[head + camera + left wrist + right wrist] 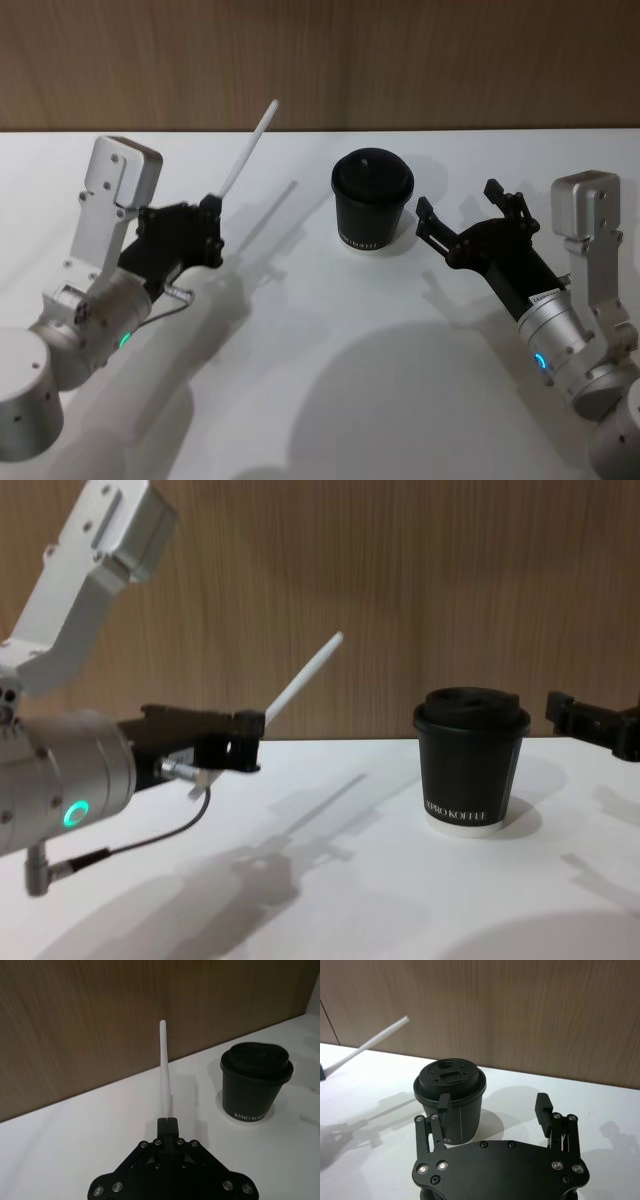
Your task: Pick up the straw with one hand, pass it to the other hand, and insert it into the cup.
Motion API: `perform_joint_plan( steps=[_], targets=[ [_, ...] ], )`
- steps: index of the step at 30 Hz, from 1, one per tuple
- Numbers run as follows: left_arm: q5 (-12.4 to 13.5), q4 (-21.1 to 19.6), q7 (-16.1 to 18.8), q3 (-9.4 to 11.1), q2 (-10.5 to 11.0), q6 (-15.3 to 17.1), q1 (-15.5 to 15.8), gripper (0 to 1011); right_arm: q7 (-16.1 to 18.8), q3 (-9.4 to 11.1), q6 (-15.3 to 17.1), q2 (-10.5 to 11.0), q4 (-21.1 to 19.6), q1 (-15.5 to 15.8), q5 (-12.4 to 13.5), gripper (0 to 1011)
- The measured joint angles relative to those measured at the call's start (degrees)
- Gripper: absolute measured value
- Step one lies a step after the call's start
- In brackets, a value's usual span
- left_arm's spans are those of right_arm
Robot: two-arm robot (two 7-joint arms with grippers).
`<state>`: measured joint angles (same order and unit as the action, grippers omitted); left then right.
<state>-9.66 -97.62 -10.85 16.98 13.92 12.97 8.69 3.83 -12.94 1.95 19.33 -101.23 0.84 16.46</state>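
The left end effector (212,206) pinches the straw (250,143), likely light and easy to crush, by its low end left of the cup (372,205), so the spread right end effector (457,200) should take its middle gently.

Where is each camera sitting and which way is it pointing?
Head view: high, looking down; left hand holding the straw, right hand open by the cup.
Chest view: low, looking across; mostly left arm.
Left wrist view: behind its hand, along the straw.
Right wrist view: behind its hand, toward the cup.
All share cup and straw.
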Motion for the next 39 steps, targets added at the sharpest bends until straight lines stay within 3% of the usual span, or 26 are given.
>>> perform_joint_plan(
  steps=[9, 13, 16, 22, 32, 35, 39],
  targets=[
    [-4.22, 6.66, -6.05, -0.60, -1.68, -11.08, 4.42, 0, 0.00, 0.00, 0.00, 0.00, 0.00, 0.00, 0.00, 1001],
    [-6.18, 9.52, -8.53, -0.81, -2.34, -14.38, 6.07, 0, 0.00, 0.00, 0.00, 0.00, 0.00, 0.00, 0.00, 1001],
    [-9.41, 13.36, -12.64, -1.09, -3.29, -18.84, 8.37, 0, 0.00, 0.00, 0.00, 0.00, 0.00, 0.00, 0.00, 1001],
    [-15.01, 20.42, -19.77, -1.63, -4.71, -24.50, 11.97, 0, 0.00, 0.00, 0.00, 0.00, 0.00, 0.00, 0.00, 1001],
    [-23.80, 31.95, -32.21, -2.41, -6.96, -30.75, 17.80, 0, 0.25, 0.11, 0.16, -0.19, -0.22, -0.01, 0.24, 1001],
    [-26.65, 35.90, -36.59, -2.57, -7.64, -32.62, 19.65, 0, 1.02, 0.32, 0.74, -0.40, -0.74, -0.16, 1.22, 1001],
    [-28.69, 38.90, -39.76, -2.61, -8.13, -33.95, 21.03, 0, 2.22, 0.55, 1.71, -0.62, -1.53, -0.53, 2.70, 1001]
  ],
)
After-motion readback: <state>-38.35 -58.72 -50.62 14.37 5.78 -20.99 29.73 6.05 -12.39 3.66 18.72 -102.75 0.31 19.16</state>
